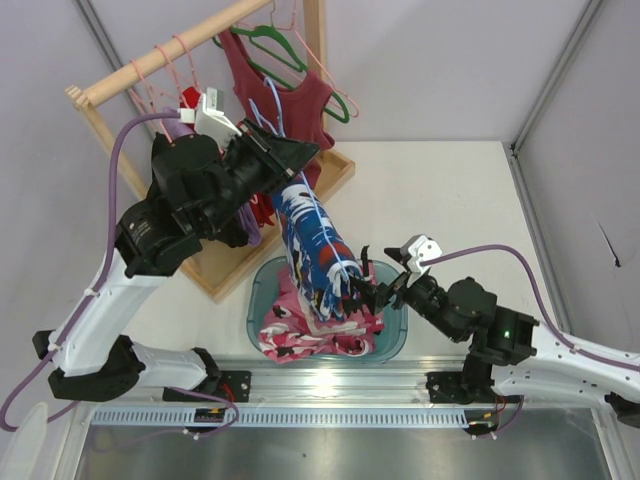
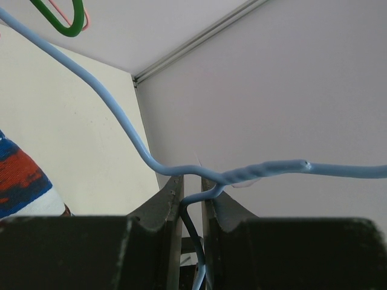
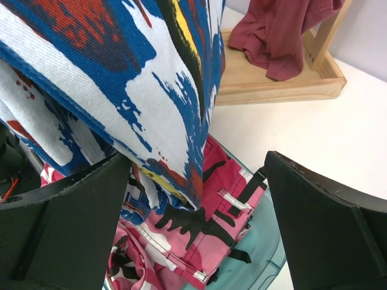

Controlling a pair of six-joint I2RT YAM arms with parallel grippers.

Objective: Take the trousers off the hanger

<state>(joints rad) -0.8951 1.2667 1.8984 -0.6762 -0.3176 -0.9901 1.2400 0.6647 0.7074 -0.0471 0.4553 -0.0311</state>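
Note:
The trousers (image 1: 312, 250), royal blue with white and red patches, hang from the light-blue wire hanger (image 1: 274, 112), and their lower end dips into the teal basin (image 1: 396, 338). My left gripper (image 1: 290, 157) is shut on the hanger's twisted neck. In the left wrist view the hanger wire (image 2: 266, 169) passes between the closed fingers of that gripper (image 2: 192, 193). My right gripper (image 1: 362, 283) stands open at the trousers' lower end. In the right wrist view the trousers' hem (image 3: 121, 78) hangs between the spread fingers of this gripper (image 3: 196, 199), which do not clamp it.
A pink-white-black camouflage garment (image 1: 300, 338) lies in the basin (image 3: 260, 266) under the trousers. Behind stands a wooden rack (image 1: 200, 35) with pink hangers (image 1: 165, 70), a green hanger (image 1: 290, 55) and a dark-red tank top (image 1: 290, 100); its base (image 3: 272, 90) is close by.

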